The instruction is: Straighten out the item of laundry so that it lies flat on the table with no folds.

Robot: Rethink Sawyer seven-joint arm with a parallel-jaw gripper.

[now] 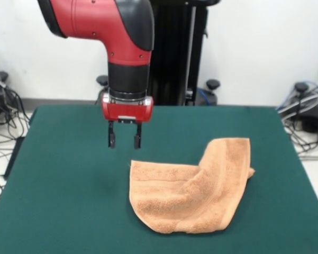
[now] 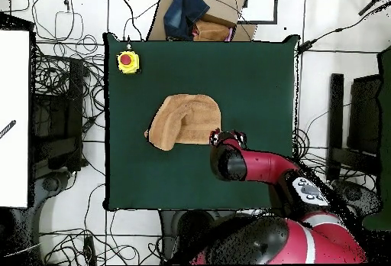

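Observation:
The orange-tan terry towel (image 1: 193,188) lies crumpled on the dark green table (image 1: 69,185), right of centre in the front view. One side is folded over the rest into a thick ridge that runs up to the right. In the overhead view the towel (image 2: 185,120) sits near the table (image 2: 252,72) middle. My gripper (image 1: 124,141) hangs open and empty above the table, just up and left of the towel's top left corner, apart from it. In the overhead view the arm's wrist hides the gripper (image 2: 227,136) at the towel's right edge.
A yellow box with a red button (image 2: 127,61) stands near the table's far left corner in the overhead view. Cables and equipment lie on the floor around the table. A cardboard box with clothes (image 2: 200,14) sits beyond the far edge.

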